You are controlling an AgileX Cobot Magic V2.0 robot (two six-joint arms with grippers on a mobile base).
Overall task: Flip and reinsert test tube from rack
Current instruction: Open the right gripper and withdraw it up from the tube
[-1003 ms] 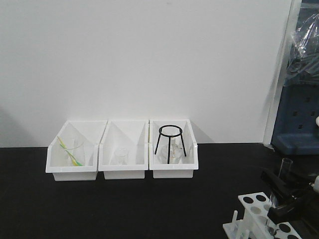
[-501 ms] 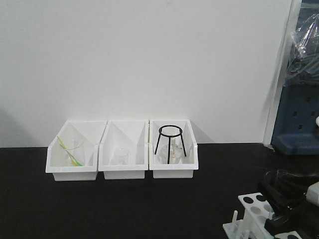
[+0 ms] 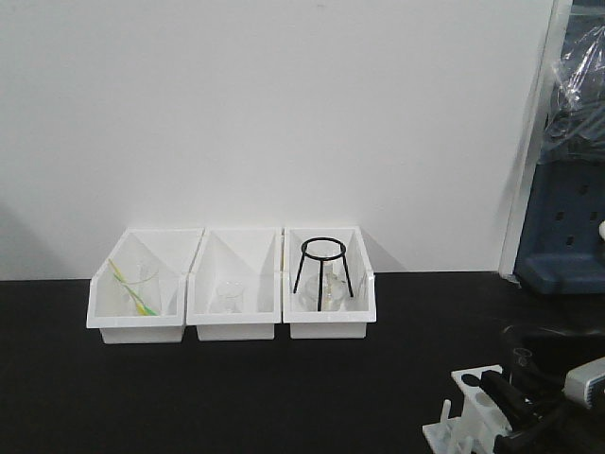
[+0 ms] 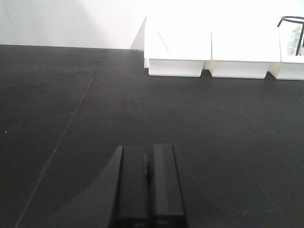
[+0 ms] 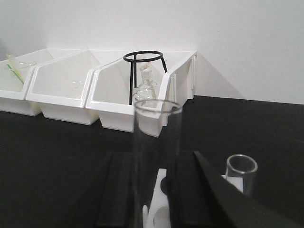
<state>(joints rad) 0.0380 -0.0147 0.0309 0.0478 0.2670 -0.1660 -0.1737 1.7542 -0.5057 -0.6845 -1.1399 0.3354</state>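
Right fingers [image 5: 116, 190] pinch the tube [image 5: 156, 142], mouth up, low in the rack [image 3: 468, 381]. Left fingers [image 4: 133, 190] are pressed together. Release seemingly remains.

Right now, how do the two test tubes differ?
The near test tube stands between the right gripper's fingers; the far test tube stands outside them, to the right. The near one shows a long stretch of glass, the far one only its top. Both are clear, upright, open end up.
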